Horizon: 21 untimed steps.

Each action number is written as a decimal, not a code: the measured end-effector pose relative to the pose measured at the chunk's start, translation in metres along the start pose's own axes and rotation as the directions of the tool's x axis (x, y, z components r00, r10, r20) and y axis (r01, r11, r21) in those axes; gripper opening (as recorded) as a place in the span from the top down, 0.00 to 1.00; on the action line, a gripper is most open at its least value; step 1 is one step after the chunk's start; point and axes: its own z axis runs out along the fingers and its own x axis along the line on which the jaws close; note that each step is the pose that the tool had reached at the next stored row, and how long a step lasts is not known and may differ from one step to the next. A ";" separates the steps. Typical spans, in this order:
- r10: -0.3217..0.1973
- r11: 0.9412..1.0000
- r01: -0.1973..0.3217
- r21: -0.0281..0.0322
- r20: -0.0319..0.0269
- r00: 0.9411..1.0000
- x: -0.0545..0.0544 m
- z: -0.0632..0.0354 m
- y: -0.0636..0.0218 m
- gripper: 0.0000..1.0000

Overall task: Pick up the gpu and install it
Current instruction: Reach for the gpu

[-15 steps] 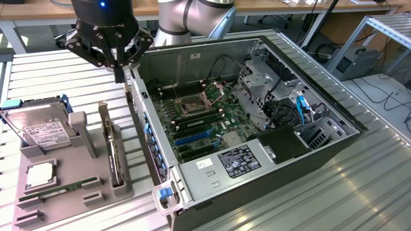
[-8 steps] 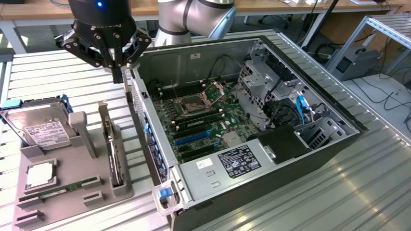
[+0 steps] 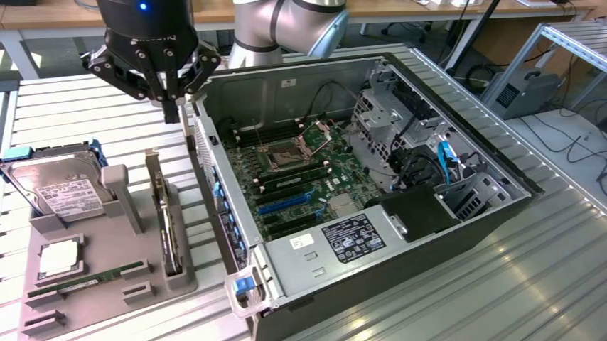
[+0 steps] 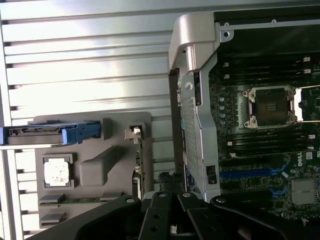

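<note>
The gpu (image 3: 161,213) stands on its long edge in a slot of the grey holder tray (image 3: 104,298), with its silver end bracket at the far end. In the wrist view the gpu (image 4: 137,167) appears as a thin edge beside the tray's raised block. My gripper (image 3: 170,108) hangs shut and holding nothing above the slatted table, just past the card's bracket end and close to the case's rear corner. Its black fingers (image 4: 167,202) meet together in the wrist view. The open computer case (image 3: 227,234) lies on its side, with blue expansion slots (image 3: 284,202) on the motherboard.
On the tray also sit a silver hard drive (image 3: 59,190) in a blue caddy, a CPU (image 3: 59,259) and a green RAM stick (image 3: 85,278). The case's rear wall (image 4: 192,115) stands close beside the tray. Desks and cables lie behind.
</note>
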 end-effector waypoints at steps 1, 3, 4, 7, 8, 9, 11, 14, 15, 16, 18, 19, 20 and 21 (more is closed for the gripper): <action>0.000 1.000 0.000 0.000 0.000 1.000 0.000 0.0000 0.0000 0.89; 0.000 1.000 0.000 0.000 0.000 1.000 0.001 0.0000 -0.0001 0.89; 0.000 1.000 0.000 0.000 0.000 1.000 0.002 0.0000 -0.0001 0.89; 0.000 1.000 0.000 0.000 0.000 1.000 0.003 -0.0001 -0.0002 0.89; 0.000 1.000 0.000 0.000 0.000 1.000 0.003 -0.0001 -0.0003 0.89; 0.000 1.000 0.000 0.000 0.000 1.000 0.004 -0.0001 -0.0003 0.89; 0.000 1.000 0.000 0.000 0.000 1.000 0.004 -0.0001 -0.0003 0.89; 0.000 1.000 0.000 0.001 0.000 1.000 0.006 -0.0002 -0.0004 0.89; 0.000 1.000 0.000 0.001 0.000 1.000 0.006 -0.0002 -0.0004 0.89; 0.000 1.000 0.000 0.001 0.000 1.000 0.006 -0.0002 -0.0005 0.89; 0.000 1.000 0.000 0.001 0.000 1.000 0.007 -0.0002 -0.0005 0.89; 0.000 1.000 0.000 0.001 0.000 1.000 0.007 -0.0002 -0.0005 0.89; 0.000 1.000 0.000 0.001 0.000 1.000 0.008 -0.0002 -0.0006 0.89; 0.000 1.000 0.000 0.001 0.000 1.000 0.008 -0.0002 -0.0006 0.89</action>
